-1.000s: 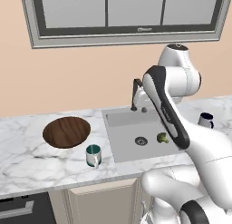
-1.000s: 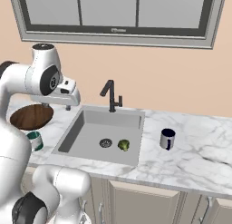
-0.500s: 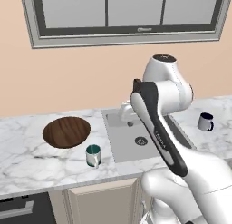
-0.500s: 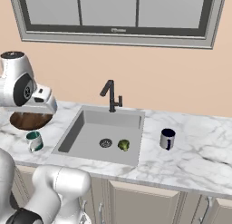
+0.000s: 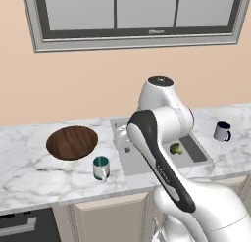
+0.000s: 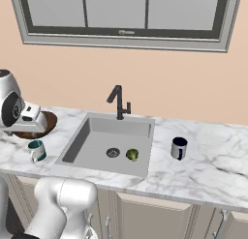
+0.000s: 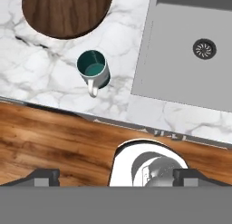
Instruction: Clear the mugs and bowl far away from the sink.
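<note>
On the marble desk [image 5: 29,175], left of the sink [image 6: 109,141]: wooden bowl [image 5: 72,142] toward the back edge, teal-lined mug [image 5: 101,168] just in front of it and nearer the front edge, apart from the bowl by a narrow strip of marble. Mug upright, handle turned toward the front edge as seen from above in the hand view [image 7: 93,71]. Between mug and sink rim, a band of bare marble, nothing standing in it.

Inside the basin: round drain [image 6: 112,152] and a small green broccoli piece [image 6: 131,155] beside it, both low and out of the way. At the back edge of the sink, dark faucet [image 6: 117,100] upright against the wall. Right of the sink, well apart from everything else, dark mug [image 6: 178,148] upright on open marble, handle toward the front; plenty of bare desk around it out to the right end.

Above the left stretch of desk, hand [image 7: 115,177] raised high, looking straight down, jaws spread wide, holding nothing; dark fingertips [image 7: 43,177] far apart at the bottom of the hand view. Below it, front edge of the desk, then wooden floor [image 7: 54,141]. In the left base view, white arm crossing in front of the sink and hiding most of the basin. Under the front edge, pale cabinet doors [image 6: 160,216]; behind the back edge, plain wall and window frame [image 6: 126,37].
</note>
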### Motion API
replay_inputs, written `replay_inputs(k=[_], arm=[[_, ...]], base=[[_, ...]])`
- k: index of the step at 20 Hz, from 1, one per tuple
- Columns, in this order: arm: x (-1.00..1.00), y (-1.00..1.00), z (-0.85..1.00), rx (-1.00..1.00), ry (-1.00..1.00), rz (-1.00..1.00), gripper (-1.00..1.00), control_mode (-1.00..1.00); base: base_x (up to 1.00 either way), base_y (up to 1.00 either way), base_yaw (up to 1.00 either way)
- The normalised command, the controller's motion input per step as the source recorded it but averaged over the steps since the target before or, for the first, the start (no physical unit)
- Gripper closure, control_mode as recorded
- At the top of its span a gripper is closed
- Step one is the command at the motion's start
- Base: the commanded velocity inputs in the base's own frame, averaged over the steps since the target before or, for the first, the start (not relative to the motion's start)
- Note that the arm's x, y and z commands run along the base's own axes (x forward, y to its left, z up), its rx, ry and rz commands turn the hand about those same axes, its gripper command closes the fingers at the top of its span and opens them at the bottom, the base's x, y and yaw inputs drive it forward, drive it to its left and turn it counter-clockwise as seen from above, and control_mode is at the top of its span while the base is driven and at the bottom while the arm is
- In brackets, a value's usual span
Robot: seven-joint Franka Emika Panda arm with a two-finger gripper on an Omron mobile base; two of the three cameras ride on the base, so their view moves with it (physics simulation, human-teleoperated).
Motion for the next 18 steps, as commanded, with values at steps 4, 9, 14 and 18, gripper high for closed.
replay_inputs(k=[4, 9, 14, 18], arm=[[0.08, 0.22, -0.42, 0.02, -0.02, 0.02, -1.0, -1.0], [0.18, 0.18, -0.43, 0.0, 0.0, 0.0, -1.0, -1.0], [0.24, 0.25, -0.45, 0.0, 0.01, 0.0, -1.0, -1.0], [0.37, 0.22, -0.4, 0.0, 0.0, 0.0, -1.0, -1.0]], base=[[0.0, 0.0, 0.0], [0.0, 0.0, 0.0], [0.0, 0.0, 0.0], [0.0, 0.0, 0.0]])
